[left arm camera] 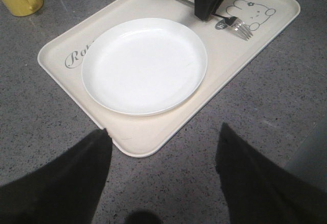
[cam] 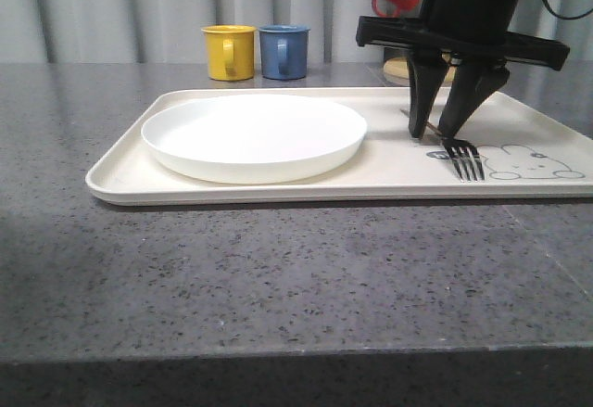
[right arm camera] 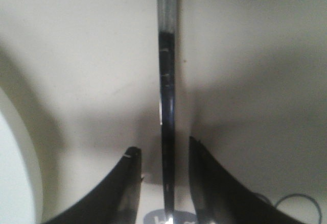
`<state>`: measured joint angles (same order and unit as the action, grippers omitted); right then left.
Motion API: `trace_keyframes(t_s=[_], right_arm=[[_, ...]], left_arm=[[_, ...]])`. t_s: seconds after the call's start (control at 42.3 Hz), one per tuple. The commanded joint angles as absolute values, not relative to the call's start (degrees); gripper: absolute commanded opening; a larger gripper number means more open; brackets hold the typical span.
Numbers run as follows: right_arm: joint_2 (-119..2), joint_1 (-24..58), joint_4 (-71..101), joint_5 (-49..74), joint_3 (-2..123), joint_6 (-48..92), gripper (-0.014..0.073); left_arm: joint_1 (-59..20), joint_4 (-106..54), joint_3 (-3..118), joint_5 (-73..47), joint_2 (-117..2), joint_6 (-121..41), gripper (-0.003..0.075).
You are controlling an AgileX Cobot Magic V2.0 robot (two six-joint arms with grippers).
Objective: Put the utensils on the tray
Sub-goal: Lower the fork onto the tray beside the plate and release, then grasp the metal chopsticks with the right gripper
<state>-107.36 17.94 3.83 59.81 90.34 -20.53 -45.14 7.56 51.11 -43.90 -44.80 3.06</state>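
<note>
Jaws of the right gripper [cam: 443, 133] stand apart, one on each side of the fork [cam: 466, 159], whose handle runs between them with a gap on both sides in the right wrist view; nothing is clamped. That fork lies flat on the tray [cam: 278, 189], just beside the rabbit drawing [cam: 536, 162], its tines toward the near rim. Beside it, on the other half of the tray, sits the plate [cam: 252, 135]. So two of the task's things look placed already (the fork apparently just set down or about to be let go). Neither a knife nor a spoon can be made out on the grey tabletop [cam: 278, 277], so those would be what is left. Left gripper [left arm camera: 163, 183] jaws are apart, holding nothing, above the tabletop short of the tray's edge. Yellow mug [cam: 229, 52] and blue mug [cam: 283, 51] stand behind the tray.
</note>
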Motion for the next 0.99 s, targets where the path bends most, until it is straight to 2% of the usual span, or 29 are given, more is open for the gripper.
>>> trace_keyframes(t_s=[0.0,0.307,0.472,0.685,0.969], right_arm=[[-102.9,17.9,2.5,58.4,92.0,-19.5,0.0325],[-91.4,16.6,-11.9,65.5,92.0,-8.9,0.0321],[-87.8,8.1,-11.7,67.9,92.0,-6.2,0.0321],[-90.1,-4.6,-4.2,72.9,92.0,2.4,0.0319],[-96.7,-12.3,0.3,76.2,92.0,6.3,0.0319]], left_arm=[[-45.5,7.4,52.8,-40.1,-44.5,3.6,0.0440],[-45.5,7.4,52.8,-40.1,-44.5,3.6,0.0440],[-45.5,7.4,52.8,-40.1,-44.5,3.6,0.0440],[-45.5,7.4,52.8,-40.1,-44.5,3.6,0.0440],[-45.5,7.4,52.8,-40.1,-44.5,3.6,0.0440]])
